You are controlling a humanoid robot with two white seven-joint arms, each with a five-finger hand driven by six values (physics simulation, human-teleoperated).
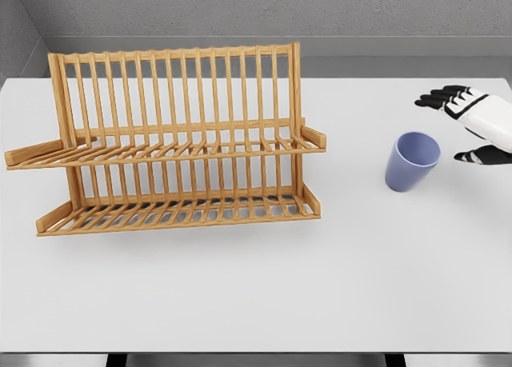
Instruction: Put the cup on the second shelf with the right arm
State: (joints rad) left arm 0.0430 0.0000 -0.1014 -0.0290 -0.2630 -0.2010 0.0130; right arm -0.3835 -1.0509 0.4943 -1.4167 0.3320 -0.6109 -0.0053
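White desk (256, 303) carries two things. Wooden two-tier dish rack (172, 143) stands on its left half, both shelves bare. Blue cup (412, 161) stands upright on the right side, well apart from the rack.

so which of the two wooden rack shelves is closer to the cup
The lower slatted wooden shelf: its right end sits level with the blue-purple cup; the upper shelf lies higher.
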